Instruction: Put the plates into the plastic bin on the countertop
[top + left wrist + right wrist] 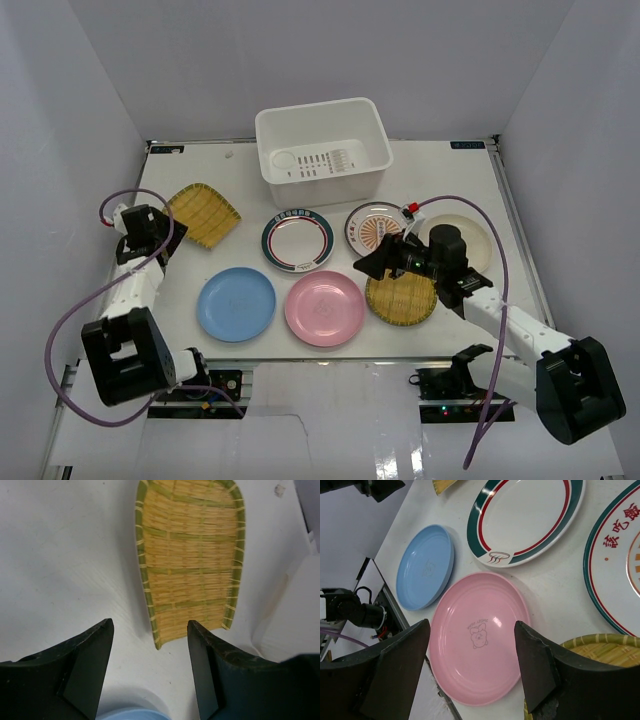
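The white bin (325, 188) sits at the far middle of the table (450, 170). You can see its bottom with the little slots in part of it. All seven plates lie flat on the table, outside the bin.

Just near of the bin there is a row of three. The white plate with the green and red rim (298, 241) is on the left. The sunburst plate (368, 226) is to its right, and the cream plate (470, 238) is further right. The blue plate (236, 304), the pink plate (324, 308) and a round yellow woven plate (400, 300) make a nearer row. The other yellow woven plate (203, 213) lies alone on the far left.

The left pincer (150, 625) is spread wide and holds nothing. It hangs over the table just by the near end of the far left yellow woven plate.

The right pincer (472, 625) is spread wide too, and it holds nothing. It hangs above the near row, between the pink plate and the round yellow woven plate. In its own camera the pink plate shows between its two fingers.
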